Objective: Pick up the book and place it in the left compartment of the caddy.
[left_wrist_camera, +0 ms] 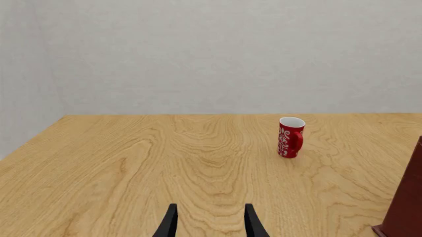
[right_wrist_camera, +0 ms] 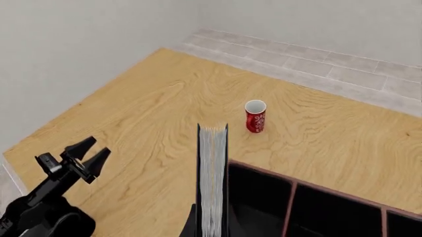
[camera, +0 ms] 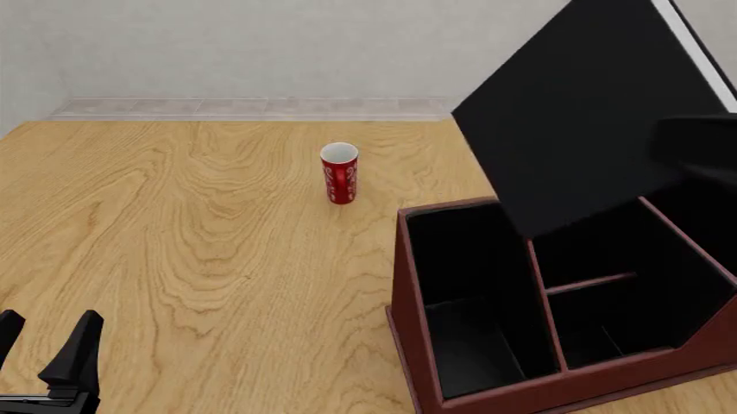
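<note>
We observed the right gripper clamped on the book (pages up, tilted) above the caddy; the left gripper stood open.

The left gripper is matte black throughout, with two tapered, wedge-shaped jaws on a blocky, angular mount, behind which a rounded black arm housing bulges, bare of markings or cables.
</note>
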